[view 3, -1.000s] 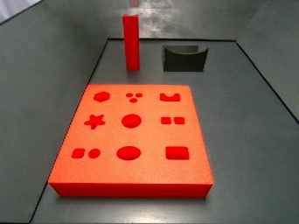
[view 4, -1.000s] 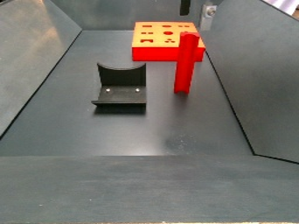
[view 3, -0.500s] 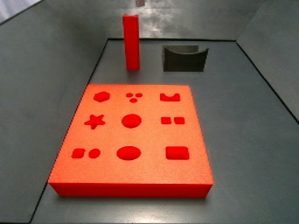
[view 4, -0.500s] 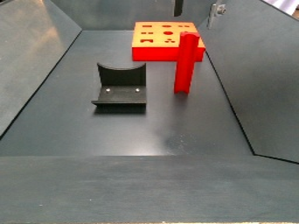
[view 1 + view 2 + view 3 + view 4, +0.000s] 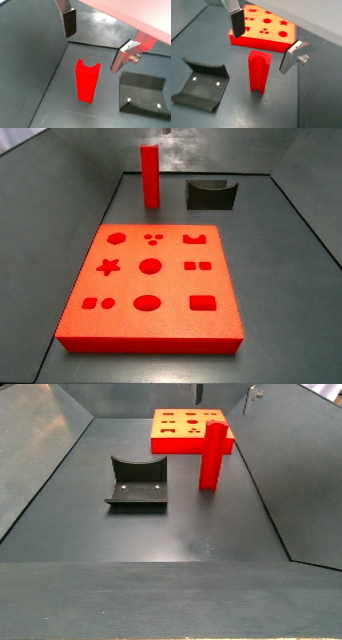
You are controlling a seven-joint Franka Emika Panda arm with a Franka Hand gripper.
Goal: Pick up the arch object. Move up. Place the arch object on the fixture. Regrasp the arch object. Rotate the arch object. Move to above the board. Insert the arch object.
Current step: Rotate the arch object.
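Worktop (image 5: 187, 534) dark grey, walled. Board (image 5: 151, 288) lay flat on it, cutouts up. Arch object (image 5: 150, 175) stood upright on end behind board & left of fixture (image 5: 211, 194) in one side view, touching neither, notch at top in wrist view (image 5: 87, 80). Gripper (image 5: 264, 42) hovered above arch obj, jaws wide apart, holding nothing, fingers (image 5: 292, 57) clear of it

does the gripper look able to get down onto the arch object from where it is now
Probably yes. The gripper is open above the arch object, which stands upright on the floor, its fingers on either side. Nothing sits between; the fixture and board stand apart.
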